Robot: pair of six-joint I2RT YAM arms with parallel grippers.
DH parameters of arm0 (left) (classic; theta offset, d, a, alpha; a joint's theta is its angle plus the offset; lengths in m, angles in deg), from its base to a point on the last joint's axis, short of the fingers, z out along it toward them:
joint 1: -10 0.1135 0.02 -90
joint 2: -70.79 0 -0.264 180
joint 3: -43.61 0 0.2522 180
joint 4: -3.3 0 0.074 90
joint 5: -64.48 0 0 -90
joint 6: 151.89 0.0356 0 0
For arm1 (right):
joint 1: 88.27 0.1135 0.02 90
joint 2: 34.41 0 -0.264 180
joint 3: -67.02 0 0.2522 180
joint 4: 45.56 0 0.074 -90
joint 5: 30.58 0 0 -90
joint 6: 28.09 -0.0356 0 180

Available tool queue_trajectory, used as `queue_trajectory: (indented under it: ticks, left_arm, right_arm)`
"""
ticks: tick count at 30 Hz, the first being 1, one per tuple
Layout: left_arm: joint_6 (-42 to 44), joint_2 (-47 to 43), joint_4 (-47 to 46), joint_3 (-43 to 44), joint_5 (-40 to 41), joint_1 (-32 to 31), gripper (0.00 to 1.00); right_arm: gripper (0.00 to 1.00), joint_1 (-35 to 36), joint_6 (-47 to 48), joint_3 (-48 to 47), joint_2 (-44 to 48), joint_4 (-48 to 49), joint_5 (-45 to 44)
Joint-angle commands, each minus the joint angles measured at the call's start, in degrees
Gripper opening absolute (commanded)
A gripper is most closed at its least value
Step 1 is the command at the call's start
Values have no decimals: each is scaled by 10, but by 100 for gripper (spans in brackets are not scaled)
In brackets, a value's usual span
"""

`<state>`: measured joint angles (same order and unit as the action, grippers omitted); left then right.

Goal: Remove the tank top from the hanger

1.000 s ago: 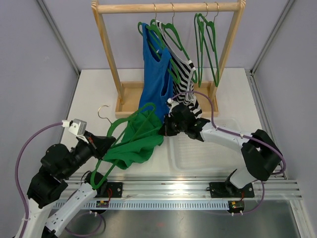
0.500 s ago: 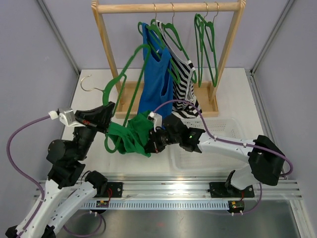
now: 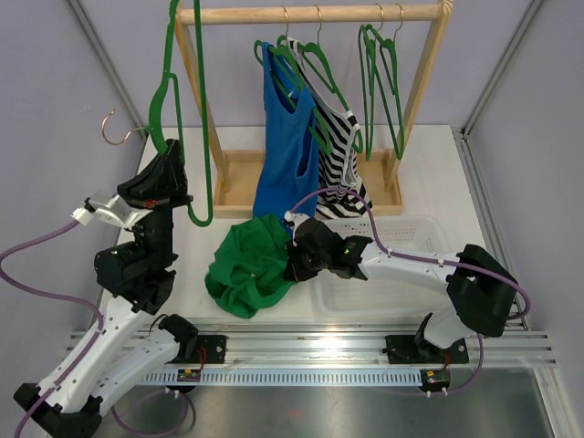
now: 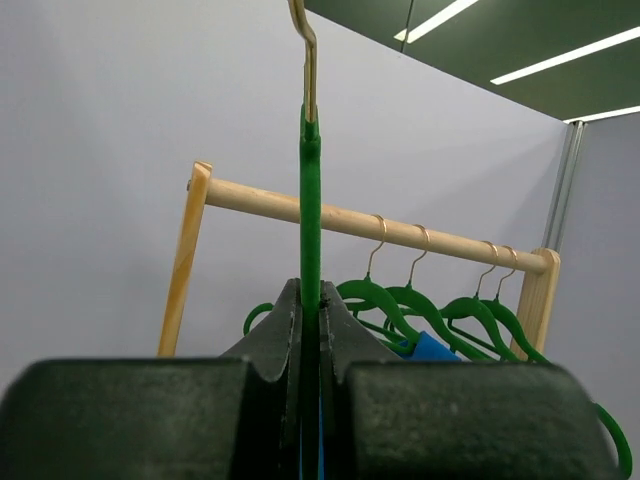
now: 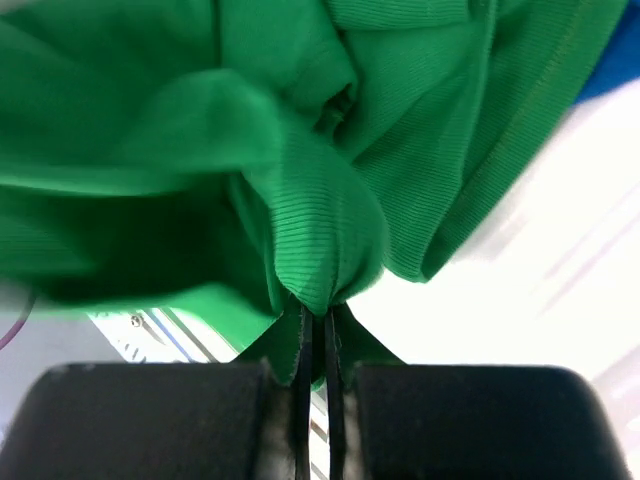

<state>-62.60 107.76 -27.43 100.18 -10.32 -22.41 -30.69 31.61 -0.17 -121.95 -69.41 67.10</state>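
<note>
The enclosure has pale plain walls, and the white table (image 3: 429, 173) is smooth and matt, so cloth probably slides on it easily; at the far side stands the wooden rack (image 3: 310, 14), carrying a blue top (image 3: 283, 137), a striped garment (image 3: 345, 137) and some bare hangers (image 3: 383, 82); a clear tray (image 3: 401, 274) lies at the near right. The green tank top (image 3: 248, 269) is a crumpled heap on the table, near the middle and just left of the tray, and no part of it is on a hanger; I judge it light, soft and limp, not fragile, so it folds wherever it is lifted and is best taken by a bunched fold or a strap, not by a flat area. The green hanger (image 4: 310, 200) is bare and stiff, raised high at the far left with its hook pointing left. The right gripper (image 5: 315, 340) is clamped on a fold at the heap's right edge; the left gripper (image 4: 310, 330) is closed tightly on the hanger's thin body.
</note>
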Motion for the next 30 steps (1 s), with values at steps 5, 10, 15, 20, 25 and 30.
queue_trajectory:
  ticks: [5, 10, 15, 20, 25, 30]
  left_arm:
    - [-67, -49, 137, 65, 34, -1, 0]
    - [-205, -61, 502, 150, 108, -1, 0]
    - [-259, -13, 699, 179, 80, -1, 0]
    - [-282, 6, 814, 201, 83, -1, 0]
    - [-249, 95, 901, 294, 103, -1, 0]
    - [-196, 199, 977, 451, 133, -1, 0]
  right_arm:
    - [0, -1, 2, -4, 79, -8, -19]
    - [9, 14, 16, -18, 94, 9, -1]
    - [55, 42, 36, -82, 48, -4, -42]
    - [100, 55, 46, -127, 46, -37, -117]
    - [100, 55, 52, -133, 103, -69, -159]
    - [99, 55, 54, -115, 152, -91, -168]
